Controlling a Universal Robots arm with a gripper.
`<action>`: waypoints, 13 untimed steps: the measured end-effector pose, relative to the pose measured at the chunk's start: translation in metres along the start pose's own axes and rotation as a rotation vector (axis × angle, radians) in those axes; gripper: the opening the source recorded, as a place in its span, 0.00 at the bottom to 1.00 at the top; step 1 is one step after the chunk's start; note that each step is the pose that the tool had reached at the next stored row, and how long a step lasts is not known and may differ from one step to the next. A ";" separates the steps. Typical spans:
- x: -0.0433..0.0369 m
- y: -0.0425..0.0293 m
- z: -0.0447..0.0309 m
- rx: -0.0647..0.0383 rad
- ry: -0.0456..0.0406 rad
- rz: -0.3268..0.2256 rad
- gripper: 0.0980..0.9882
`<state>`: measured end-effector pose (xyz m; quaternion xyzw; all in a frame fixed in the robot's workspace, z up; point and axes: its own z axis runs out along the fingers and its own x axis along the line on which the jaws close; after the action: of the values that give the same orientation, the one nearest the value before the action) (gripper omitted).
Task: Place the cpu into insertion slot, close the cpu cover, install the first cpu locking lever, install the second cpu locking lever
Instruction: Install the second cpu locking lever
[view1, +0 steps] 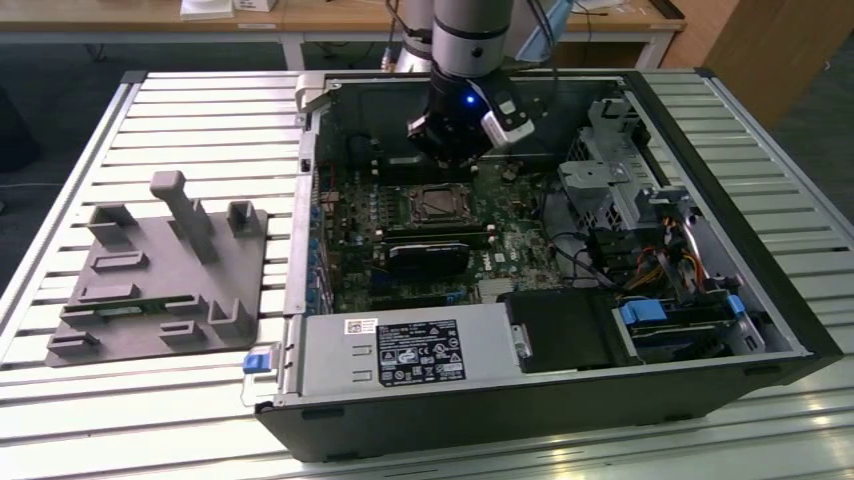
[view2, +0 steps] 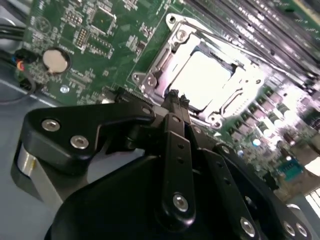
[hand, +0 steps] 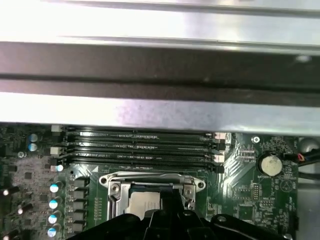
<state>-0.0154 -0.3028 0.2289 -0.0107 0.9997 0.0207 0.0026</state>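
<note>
In the exterior view, a grey moulded parts holder (view1: 167, 275) lies at the left on the slatted metal surface (view1: 187, 110), and the open black computer case (view1: 561, 400) fills the centre and right. Near the frame's upper centre, the arm's black end effector (view1: 451, 152) hangs just above the green motherboard (view1: 400, 215). The square silver-rimmed insertion slot (view1: 437, 205) sits just below it in frame. In the second wrist view, the small pale silvery cpu (view2: 200, 80) appears seated in the slot, upper right of centre. The thin silvery cpu cover (view2: 180, 45) appears to frame it. The closed black fingertips (view2: 176, 100) hold nothing, poised at the socket's near edge. A good press would likely stay slow and square.
</note>
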 end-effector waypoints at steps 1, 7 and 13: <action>0.0000 0.0002 -0.0033 0.000 0.0000 0.000 0.01; 0.0002 0.0001 -0.0166 0.000 -0.0001 0.000 0.01; 0.0008 -0.0175 -0.0174 0.000 0.0001 0.000 0.01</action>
<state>-0.0158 -0.3210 0.2455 -0.0107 0.9997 0.0207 0.0025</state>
